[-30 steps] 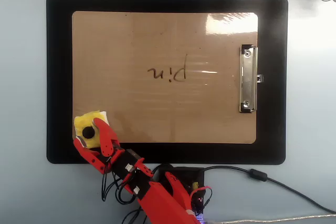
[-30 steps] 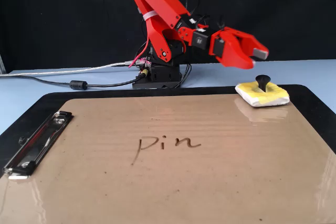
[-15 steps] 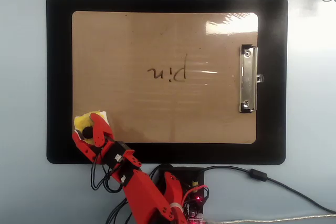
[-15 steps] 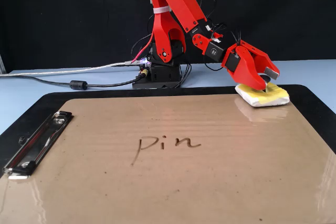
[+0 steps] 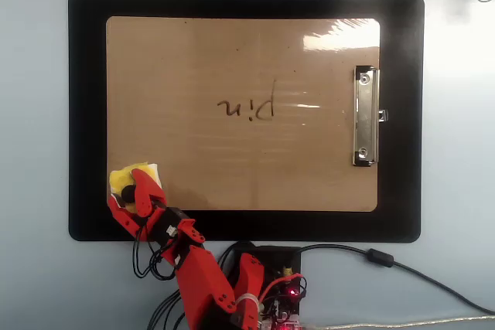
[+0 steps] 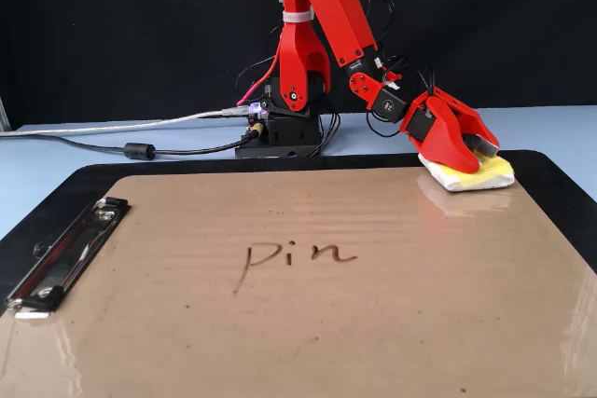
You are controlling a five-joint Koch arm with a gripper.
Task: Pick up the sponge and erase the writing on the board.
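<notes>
The tan board (image 5: 193,75) (image 6: 373,323) lies on a black mat, with its silver clip (image 5: 366,117) (image 6: 56,253) on the right in the overhead view. The writing "pin" (image 5: 247,106) (image 6: 298,255) is in the board's middle. The yellow sponge (image 5: 128,175) (image 6: 494,172) rests on the board's lower left corner in the overhead view. My red gripper (image 5: 128,191) (image 6: 478,148) is down on it. Its jaws sit on either side of the black knob (image 5: 128,194) (image 6: 481,145) and look still open around it. The gripper hides most of the sponge.
The black mat (image 5: 85,113) (image 6: 84,179) lies under the board on a pale blue table. The arm's base (image 5: 263,284) (image 6: 284,132) stands just off the mat's edge, with cables (image 5: 402,268) (image 6: 121,148) trailing away from it. A black backdrop stands behind the base in the fixed view.
</notes>
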